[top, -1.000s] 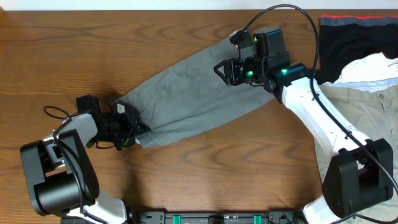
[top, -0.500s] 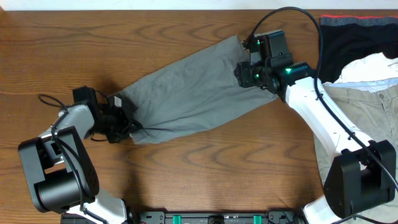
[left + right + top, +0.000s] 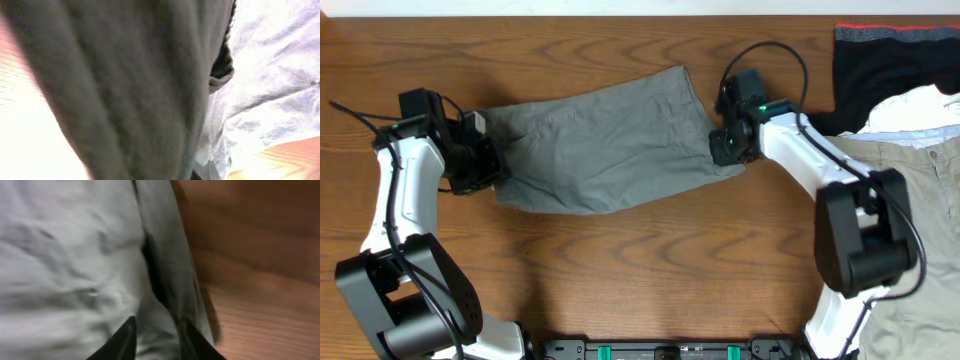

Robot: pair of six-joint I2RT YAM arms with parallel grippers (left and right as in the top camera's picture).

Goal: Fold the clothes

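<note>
**Shorts being held at the left end, far half of tabletop**

One pair of grey shorts (image 3: 600,145) is being spread lengthwise across the far half of the tabletop (image 3: 650,270), roughly midway between the left and right edges. The cloth is raised at its left end, with wrinkles along the near hem.

Left gripper (image 3: 480,165): the jaws are being kept fully closed and the left end of the shorts is being pinched between them. In the left wrist view the frame is being filled by grey fabric (image 3: 125,90), with paler cloth (image 3: 270,75) beside it.

Right gripper (image 3: 723,148): it is being pressed onto the right end of the shorts. In the right wrist view a ridge of grey cloth (image 3: 65,255) is being straddled by the two dark fingertips (image 3: 120,337), which are standing a little apart. Whether the cloth is actually being clamped cannot be told.

Count:
- 1 pair of grey shorts, being handled by 2 arms.
- 1 black garment (image 3: 890,60) with a red edge, being left at the far right corner.
- 1 pair of beige trousers (image 3: 920,170), being left along the right edge, well apart from the shorts.
- 1 white cloth (image 3: 920,110), lying over the black garment and touching the trousers.
</note>
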